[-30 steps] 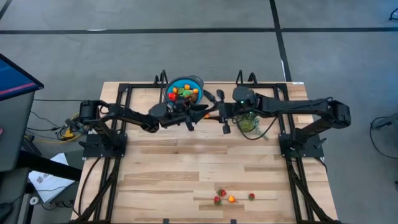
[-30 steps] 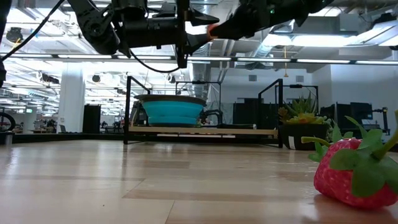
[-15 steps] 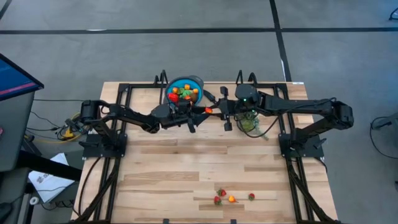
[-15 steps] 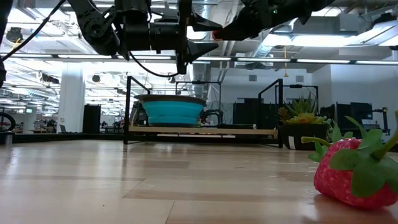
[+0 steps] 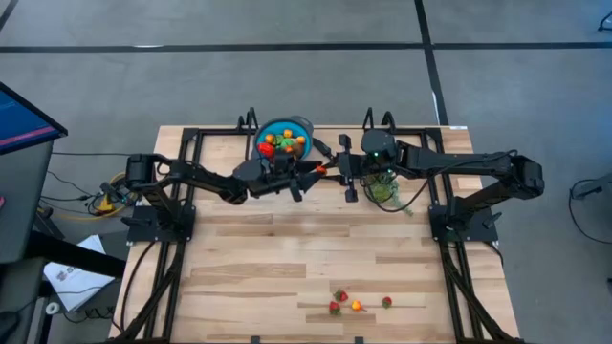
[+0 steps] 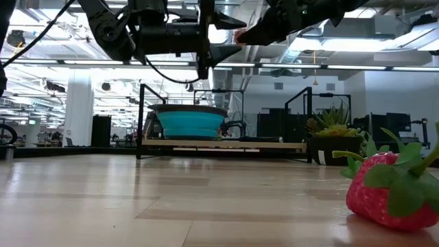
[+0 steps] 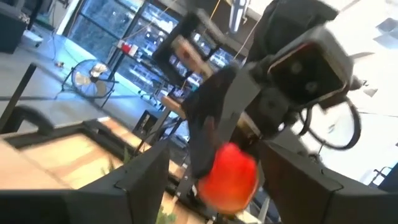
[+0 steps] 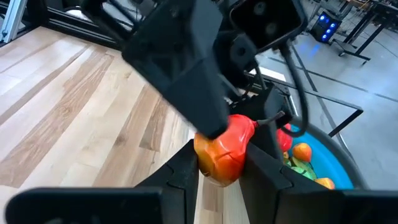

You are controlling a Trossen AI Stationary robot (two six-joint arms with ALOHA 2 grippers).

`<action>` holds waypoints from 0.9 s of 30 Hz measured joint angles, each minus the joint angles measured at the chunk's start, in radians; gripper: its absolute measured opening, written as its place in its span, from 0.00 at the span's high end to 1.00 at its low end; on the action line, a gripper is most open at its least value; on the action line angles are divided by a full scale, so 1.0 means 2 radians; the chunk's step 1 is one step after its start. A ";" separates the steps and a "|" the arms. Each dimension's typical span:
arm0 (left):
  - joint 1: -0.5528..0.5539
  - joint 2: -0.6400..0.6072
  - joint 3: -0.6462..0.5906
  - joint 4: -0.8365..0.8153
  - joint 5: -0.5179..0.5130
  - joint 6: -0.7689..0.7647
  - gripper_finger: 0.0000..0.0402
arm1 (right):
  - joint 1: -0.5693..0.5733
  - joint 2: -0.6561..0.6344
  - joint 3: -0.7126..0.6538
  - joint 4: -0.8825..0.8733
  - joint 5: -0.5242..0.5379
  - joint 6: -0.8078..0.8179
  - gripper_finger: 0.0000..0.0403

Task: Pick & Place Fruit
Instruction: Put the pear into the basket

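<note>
Beside the blue bowl [image 5: 284, 139], the right end effector [image 5: 330, 167] grips a red-orange fruit [image 8: 222, 149]; the left end effector [image 5: 308, 172] meets it, fingers spread around it.

- No text, label, brand, number or sign could be read in any of the views.
</note>
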 joint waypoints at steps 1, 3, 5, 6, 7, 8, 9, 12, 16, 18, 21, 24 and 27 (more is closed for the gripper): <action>0.000 0.000 0.004 0.001 0.000 0.002 0.40 | 0.000 0.000 0.000 0.000 0.000 0.000 0.78; 0.000 0.000 0.008 0.001 0.004 0.010 0.42 | 0.000 0.000 0.000 0.000 0.000 0.000 0.78; 0.000 0.000 0.012 -0.011 0.005 0.013 0.45 | 0.000 0.000 0.000 0.000 0.000 0.000 0.78; 0.000 0.000 0.012 -0.014 0.005 0.012 0.46 | 0.000 0.000 0.000 0.000 0.000 0.000 0.78; 0.000 0.000 0.013 -0.016 0.005 0.011 0.47 | 0.000 0.000 0.000 0.001 0.000 0.000 0.78; 0.000 0.000 0.013 -0.019 0.005 0.011 0.48 | 0.000 0.000 0.000 0.002 0.000 0.000 0.78; 0.000 0.000 0.013 -0.023 0.005 0.009 0.49 | 0.000 0.000 0.000 0.001 0.000 0.000 0.78; 0.000 0.000 0.013 -0.026 0.005 0.009 0.52 | 0.000 0.000 0.000 0.002 0.000 0.000 0.78; 0.000 0.000 0.013 -0.029 0.006 0.003 0.54 | 0.000 0.000 0.000 0.001 0.000 -0.001 0.78; 0.000 0.000 0.013 -0.029 0.011 0.003 0.55 | 0.000 0.000 0.000 0.001 0.000 -0.001 0.78; 0.000 0.000 0.013 -0.030 0.013 0.002 0.59 | 0.000 0.000 0.000 0.001 0.000 -0.002 0.78; 0.000 0.000 0.013 -0.031 0.013 0.001 0.64 | -0.001 0.000 0.000 0.001 0.000 -0.002 0.78; 0.000 0.000 0.013 -0.031 0.012 0.001 0.64 | -0.001 0.000 0.000 0.001 0.000 -0.002 0.78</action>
